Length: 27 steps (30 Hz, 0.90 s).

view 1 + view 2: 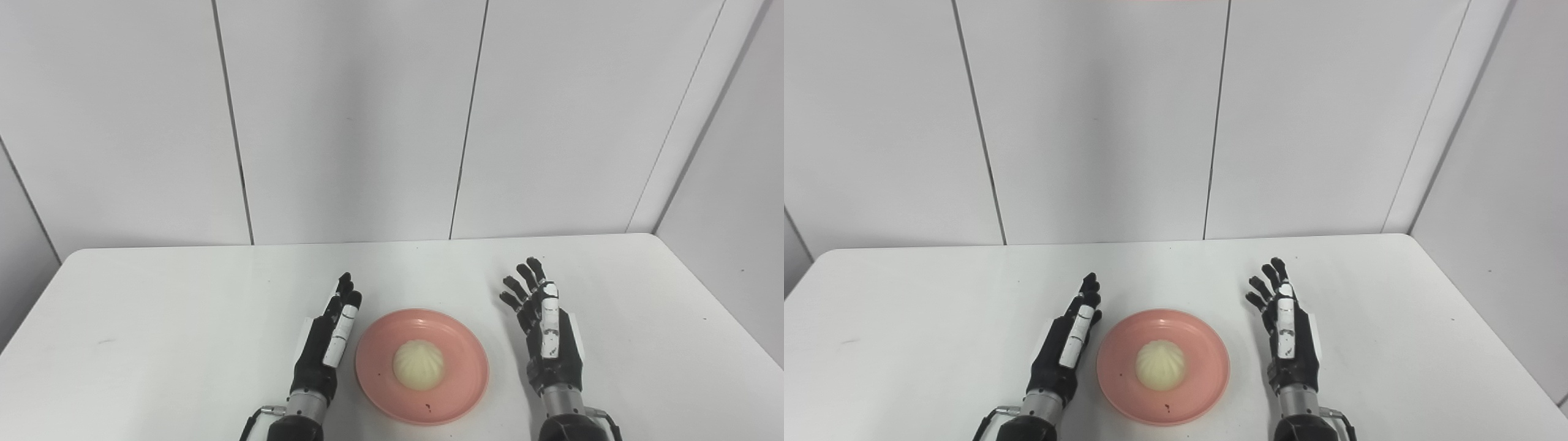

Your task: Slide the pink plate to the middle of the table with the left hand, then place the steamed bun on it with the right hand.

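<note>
Left eye view: steamed bun point(418, 364) rests centred on pink plate point(465, 349), near the front middle of the table point(184, 306). Left hand point(327, 343) and right hand point(545, 331) flank the plate, fingers extended, holding nothing.

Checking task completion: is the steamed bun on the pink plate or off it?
On it. The steamed bun sits near the middle of the pink plate, and both the left hand and right hand are open beside it.
</note>
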Motion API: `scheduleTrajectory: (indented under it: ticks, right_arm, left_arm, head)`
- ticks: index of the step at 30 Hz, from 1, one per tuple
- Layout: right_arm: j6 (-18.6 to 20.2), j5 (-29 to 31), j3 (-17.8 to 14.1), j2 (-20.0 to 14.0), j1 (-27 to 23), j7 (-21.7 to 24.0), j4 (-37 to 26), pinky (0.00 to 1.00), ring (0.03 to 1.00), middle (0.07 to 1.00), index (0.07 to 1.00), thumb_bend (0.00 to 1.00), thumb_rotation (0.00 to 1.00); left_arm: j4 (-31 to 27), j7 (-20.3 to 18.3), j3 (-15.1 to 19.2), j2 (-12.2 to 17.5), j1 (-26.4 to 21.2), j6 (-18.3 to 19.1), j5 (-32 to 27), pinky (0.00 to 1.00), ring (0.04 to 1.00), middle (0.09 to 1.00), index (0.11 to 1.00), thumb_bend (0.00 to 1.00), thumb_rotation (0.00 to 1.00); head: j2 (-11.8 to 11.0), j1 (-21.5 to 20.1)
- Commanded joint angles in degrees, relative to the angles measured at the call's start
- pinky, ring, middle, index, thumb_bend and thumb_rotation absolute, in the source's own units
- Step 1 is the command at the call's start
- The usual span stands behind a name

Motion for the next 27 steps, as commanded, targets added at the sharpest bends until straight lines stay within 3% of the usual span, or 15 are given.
scheduleTrajectory:
  ticks: [1, 7, 15, 27]
  right_arm:
    - [1.2, -0.3, 1.2, 2.4, 3.0, 0.3, 1.9, 0.85, 0.874, 0.934, 0.933, 0.83, 0.97]
    - [3.8, -1.4, 3.0, 1.4, 3.4, 1.6, -0.1, 0.90, 0.928, 0.965, 0.956, 0.86, 0.93]
    - [3.4, -3.8, 4.6, 0.7, 3.4, 1.8, 0.1, 0.99, 0.993, 0.981, 0.966, 0.88, 0.92]
    - [8.0, -4.8, 3.6, 0.8, 3.1, -0.1, -0.2, 0.95, 0.974, 0.979, 0.963, 0.83, 0.94]
  left_arm:
    - [-1.1, 1.2, 0.2, 0.3, 0.0, -0.2, 0.8, 1.00, 1.000, 1.000, 0.997, 0.71, 0.91]
    - [-1.8, 2.7, 0.2, -0.3, 0.6, -1.1, 1.5, 1.00, 1.000, 1.000, 1.000, 0.72, 0.91]
    - [-1.2, 2.8, 0.2, -0.4, 0.5, -2.0, 1.4, 1.00, 1.000, 1.000, 1.000, 0.71, 0.92]
    - [-0.8, 3.1, 0.0, -0.9, 0.4, -2.3, 1.4, 1.00, 1.000, 1.000, 1.000, 0.72, 0.92]
  head:
    - [0.1, 0.0]
    - [0.4, 0.2]
    - [0.3, 0.2]
    - [0.4, 1.7]
